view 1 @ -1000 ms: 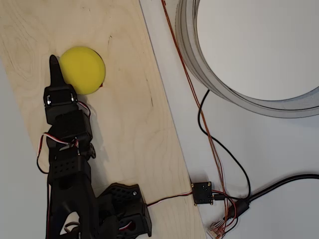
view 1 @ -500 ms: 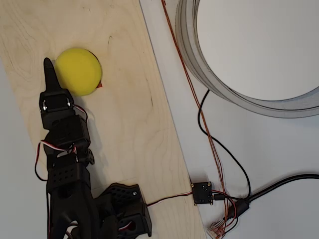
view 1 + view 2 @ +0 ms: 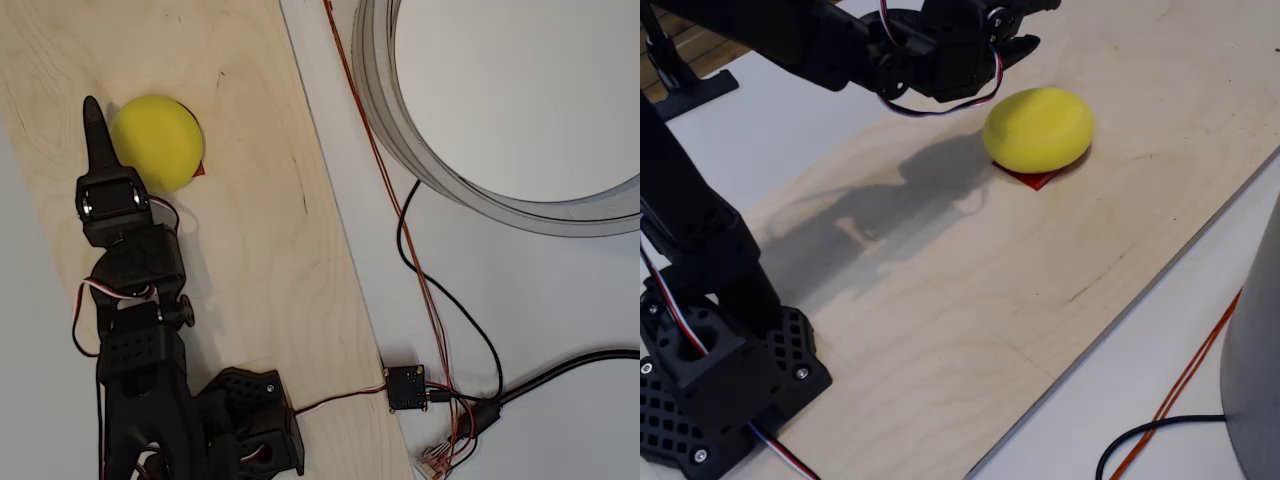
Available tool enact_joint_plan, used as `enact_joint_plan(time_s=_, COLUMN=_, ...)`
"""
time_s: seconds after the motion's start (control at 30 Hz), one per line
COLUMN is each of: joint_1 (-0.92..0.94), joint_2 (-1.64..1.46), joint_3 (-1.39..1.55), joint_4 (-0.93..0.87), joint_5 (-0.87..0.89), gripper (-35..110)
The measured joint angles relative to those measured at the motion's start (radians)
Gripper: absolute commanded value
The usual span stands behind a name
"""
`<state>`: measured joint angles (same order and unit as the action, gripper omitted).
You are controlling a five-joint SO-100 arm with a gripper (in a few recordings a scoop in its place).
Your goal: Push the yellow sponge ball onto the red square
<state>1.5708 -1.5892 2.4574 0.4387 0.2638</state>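
The yellow sponge ball point(image 3: 155, 143) rests on the pale wooden board point(image 3: 250, 250) at upper left. It covers most of the red square point(image 3: 200, 170), of which only a small corner shows at the ball's lower right. In the fixed view the ball point(image 3: 1038, 128) sits on top of the red square point(image 3: 1033, 178), whose front edge peeks out beneath it. My black gripper point(image 3: 93, 118) is part open, raised above the board just left of the ball and clear of its side. The arm point(image 3: 930, 45) reaches in from the left behind the ball.
The arm's base point(image 3: 235, 425) stands at the board's lower left. A large grey ring point(image 3: 400, 130) lies off the board at upper right. Red and black wires point(image 3: 420, 280) and a small black circuit box point(image 3: 406, 387) lie on the white table right of the board.
The ball has shifted slightly left, baring a bit more of the red corner. The gripper tip has moved left and higher above the board.
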Motion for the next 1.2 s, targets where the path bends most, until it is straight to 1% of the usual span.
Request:
enact_joint_plan(time_s=0.23, joint_1=0.051, joint_2=0.150, joint_3=-0.129, joint_4=0.064, joint_5=-0.106, gripper=15)
enact_joint_plan(time_s=0.4, joint_1=0.058, joint_2=0.242, joint_3=-0.196, joint_4=0.069, joint_5=-0.114, gripper=15)
enact_joint_plan(time_s=0.57, joint_1=0.080, joint_2=0.314, joint_3=-0.230, joint_4=0.069, joint_5=-0.098, gripper=15)
enact_joint_plan(time_s=0.77, joint_1=0.080, joint_2=0.399, joint_3=-0.265, joint_4=0.071, joint_5=-0.025, gripper=15)
enact_joint_plan(time_s=0.9, joint_1=0.086, joint_2=0.436, joint_3=-0.279, joint_4=0.107, joint_5=0.006, gripper=15)
enact_joint_plan(time_s=1.2, joint_1=0.086, joint_2=0.445, joint_3=-0.255, joint_4=0.144, joint_5=0.011, gripper=15)
